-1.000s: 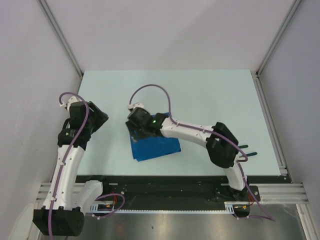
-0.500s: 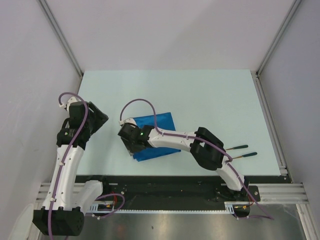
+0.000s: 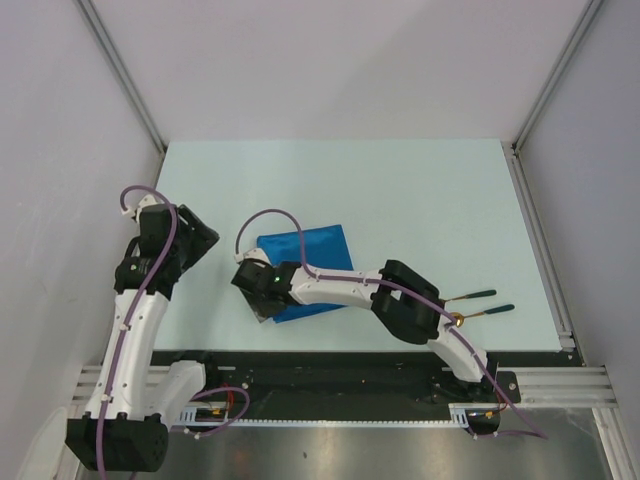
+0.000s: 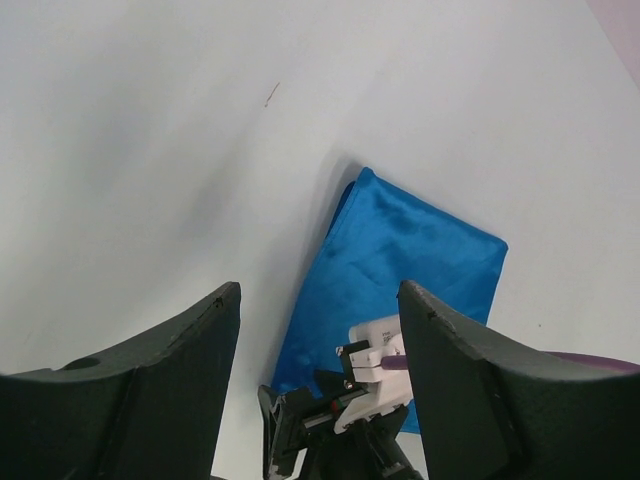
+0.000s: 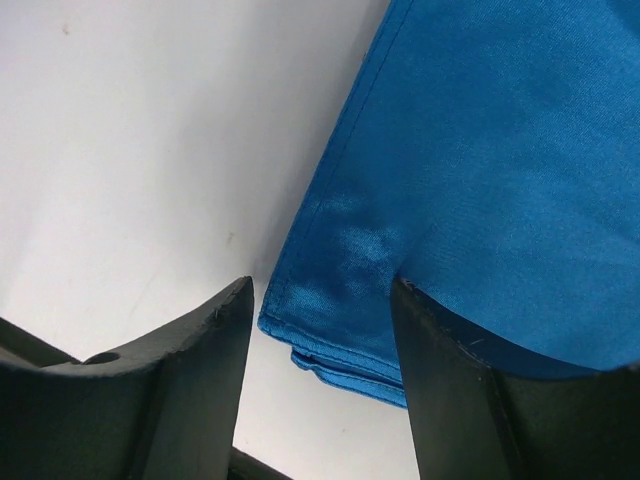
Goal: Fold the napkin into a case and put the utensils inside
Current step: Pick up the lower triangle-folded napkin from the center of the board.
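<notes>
At the near left corner of the bright royal-blue fabric napkin (image 3: 310,252), which lies flat in layers on the pale mint tabletop (image 3: 420,200), the right gripper (image 5: 322,288) straddles the hem, jaws apart and holding nothing. It should probably close low enough to catch every layer. The left gripper (image 4: 318,293) hangs open and empty, well aside. The gold-headed, dark-handled utensils (image 3: 478,294) lie far right.

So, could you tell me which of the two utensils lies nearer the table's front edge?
The front utensil, whose gold head shows beside the right arm; the other utensil lies just behind, its head hidden by that arm.
</notes>
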Tool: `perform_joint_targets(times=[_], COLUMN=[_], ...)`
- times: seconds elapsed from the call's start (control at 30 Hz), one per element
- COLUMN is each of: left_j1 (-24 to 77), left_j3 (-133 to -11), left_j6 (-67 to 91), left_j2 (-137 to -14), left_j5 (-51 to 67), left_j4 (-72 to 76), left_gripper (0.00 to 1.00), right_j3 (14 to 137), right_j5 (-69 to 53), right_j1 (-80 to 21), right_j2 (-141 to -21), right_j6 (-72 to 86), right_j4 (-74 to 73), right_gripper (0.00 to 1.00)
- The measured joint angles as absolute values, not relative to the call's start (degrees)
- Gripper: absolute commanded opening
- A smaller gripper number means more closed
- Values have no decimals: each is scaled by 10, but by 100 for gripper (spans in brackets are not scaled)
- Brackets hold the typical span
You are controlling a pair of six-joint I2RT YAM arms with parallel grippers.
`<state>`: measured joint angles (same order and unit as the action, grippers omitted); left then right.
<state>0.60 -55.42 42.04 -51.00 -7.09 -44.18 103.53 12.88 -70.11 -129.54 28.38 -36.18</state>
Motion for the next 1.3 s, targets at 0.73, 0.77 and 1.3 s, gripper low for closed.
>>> perform_joint_targets(times=[0.73,0.77,1.3], left_j1=[-29,-30,-8], left_j3=[-500,-496,-474], left_j6=[415,414,416], left_j2=[-628,-638,-837], left_j5=[28,46,238], left_j4=[-392,-380,-232], left_gripper=[81,82,86], right_j3=[935,919,638], right_j5=[150,138,-137], right_j1=[-687,-684,-575], right_j2=[-1246,-1238,-1099], right_j6=[295,295,383], right_j4=[-279,-262,26], right_gripper=[0,0,0])
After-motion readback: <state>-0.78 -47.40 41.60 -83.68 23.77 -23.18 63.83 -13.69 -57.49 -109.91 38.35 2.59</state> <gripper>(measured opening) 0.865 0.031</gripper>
